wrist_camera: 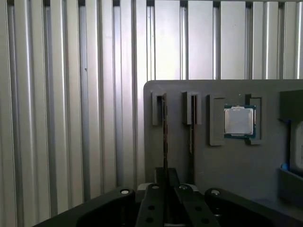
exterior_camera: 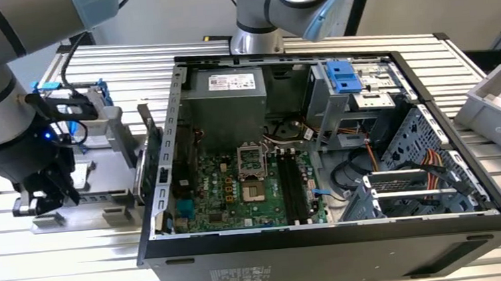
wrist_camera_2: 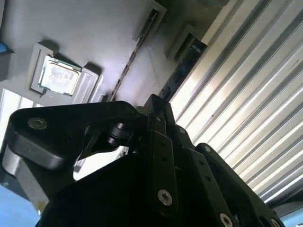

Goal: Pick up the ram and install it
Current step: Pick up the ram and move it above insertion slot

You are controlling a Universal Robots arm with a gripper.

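1. In the first wrist view, the claw was clamped on the ram, its fingers drawn together on the stick's near end.
2. The ram hung on edge, clear of its slot in the grey holder. We judged it gripped and already lifted out.
3. A second stick stood just beside the claw in the neighbouring slot. A processor lay beyond it on the same side.
4. The open computer case sat on the counter, well apart from the claw, with its memory slots facing upward.
5. We judged the task to be at the lift. The transfer and the seating in a memory slot were not yet done.
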